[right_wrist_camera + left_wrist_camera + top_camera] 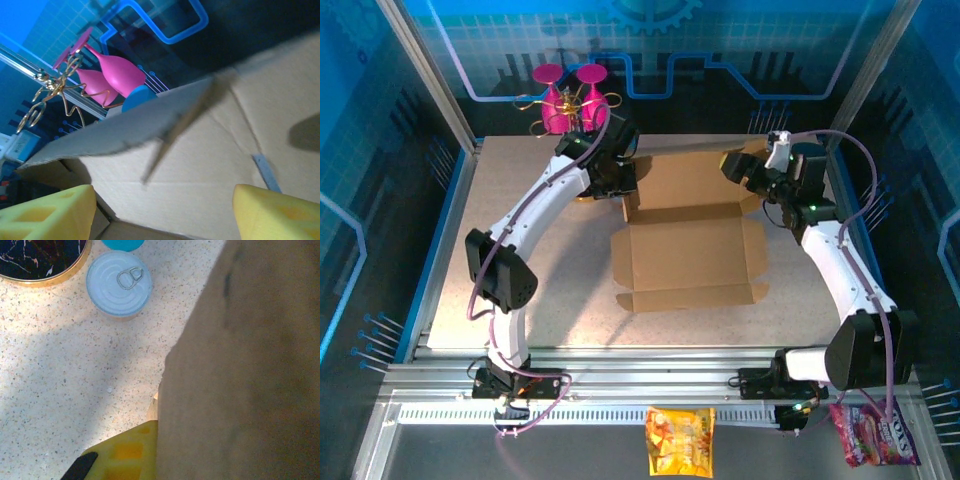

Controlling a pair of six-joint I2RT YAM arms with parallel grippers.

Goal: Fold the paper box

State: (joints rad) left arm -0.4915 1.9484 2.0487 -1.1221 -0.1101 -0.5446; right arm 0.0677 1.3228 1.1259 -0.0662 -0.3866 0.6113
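Lying unfolded on the middle of the table (520, 230) as a brown paper box (690, 255), with its far panel tilting up between both arms. Sitting at that panel's far left corner with the left gripper (618, 185), clenched on the cardboard. Spreading wide and released at the far right corner with the right gripper (740, 165), cardboard lying just beyond the yellow pads (50, 210), two pink glasses (112, 72) behind.

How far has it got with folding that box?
Early days. The plain brown cardboard box mostly lies flat as an open sheet, its near flaps unfolded. In hand: the left arm and right arm have their jaws at its far panel, which looks tipped up. Still to do: raising walls, tucking flaps, closing.
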